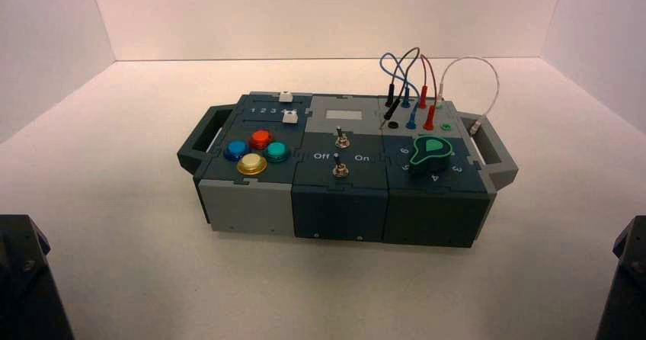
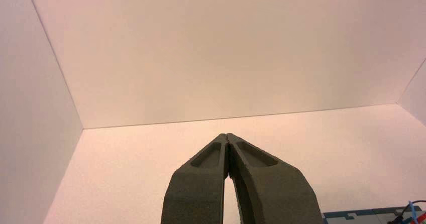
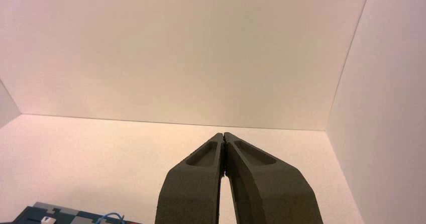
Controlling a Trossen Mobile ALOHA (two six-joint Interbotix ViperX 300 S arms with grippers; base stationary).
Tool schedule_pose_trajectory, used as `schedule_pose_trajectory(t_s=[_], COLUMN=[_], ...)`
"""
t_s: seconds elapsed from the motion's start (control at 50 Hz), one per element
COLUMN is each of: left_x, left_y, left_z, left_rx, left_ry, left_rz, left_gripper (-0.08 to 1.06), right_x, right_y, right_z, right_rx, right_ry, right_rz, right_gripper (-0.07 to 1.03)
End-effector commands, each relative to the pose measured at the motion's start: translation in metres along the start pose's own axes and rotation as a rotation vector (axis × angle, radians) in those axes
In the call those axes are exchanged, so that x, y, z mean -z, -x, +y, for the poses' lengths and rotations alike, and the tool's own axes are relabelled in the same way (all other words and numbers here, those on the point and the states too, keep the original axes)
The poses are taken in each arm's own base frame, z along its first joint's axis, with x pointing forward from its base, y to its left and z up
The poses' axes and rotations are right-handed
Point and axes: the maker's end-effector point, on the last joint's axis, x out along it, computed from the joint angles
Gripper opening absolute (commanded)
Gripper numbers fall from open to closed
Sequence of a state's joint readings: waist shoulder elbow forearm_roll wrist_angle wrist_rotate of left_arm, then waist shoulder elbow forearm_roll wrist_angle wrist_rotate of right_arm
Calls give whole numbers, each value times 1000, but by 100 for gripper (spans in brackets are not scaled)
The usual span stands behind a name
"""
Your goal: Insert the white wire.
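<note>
Grippers, left (image 2: 227, 141) and right (image 3: 224, 139), dark and smooth, wait at the near sides, tips closed together. Beyond, the hard box (image 1: 339, 165) sits on the pale desk (image 1: 152, 271). White wire (image 1: 487, 64), thin and bendy, loops over the box's far right corner.

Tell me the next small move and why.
I'd likely ease the right gripper, shut and empty off to the box's right, toward the loose plug of the white wire, opening on the way: that plug lies by the box's right handle, while the green-ringed socket stands unfilled.
</note>
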State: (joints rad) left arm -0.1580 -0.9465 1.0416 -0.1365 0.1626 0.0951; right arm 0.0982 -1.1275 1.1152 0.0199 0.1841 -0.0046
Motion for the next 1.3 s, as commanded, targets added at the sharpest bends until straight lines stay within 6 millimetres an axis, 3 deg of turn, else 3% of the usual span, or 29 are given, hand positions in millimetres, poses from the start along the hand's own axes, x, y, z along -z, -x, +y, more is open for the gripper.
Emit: schedule_pose_trajectory(t_s=[0.02, 0.62, 0.84, 1.16, 1.3], left_x=[-18, -14, -14, 37, 47], left_y=[2, 4, 8, 22, 30], left_z=[-1, -5, -23, -58, -79], left_rx=[2, 18, 88, 233, 319], left_ry=[-12, -5, -9, -75, -103], left_rz=[-41, 35, 114, 434, 498], left_gripper=[-3, -3, -3, -3, -3], right_x=[-7, 4, 13, 35, 43], right_y=[0, -3, -8, -25, -28], right_z=[0, 0, 0, 0, 1], right_rx=[1, -1, 0, 0, -1], right_ry=[-5, -5, -5, -7, -8], right_rz=[-14, 46, 112, 279, 337], right_gripper=[-3, -3, -3, -3, -3])
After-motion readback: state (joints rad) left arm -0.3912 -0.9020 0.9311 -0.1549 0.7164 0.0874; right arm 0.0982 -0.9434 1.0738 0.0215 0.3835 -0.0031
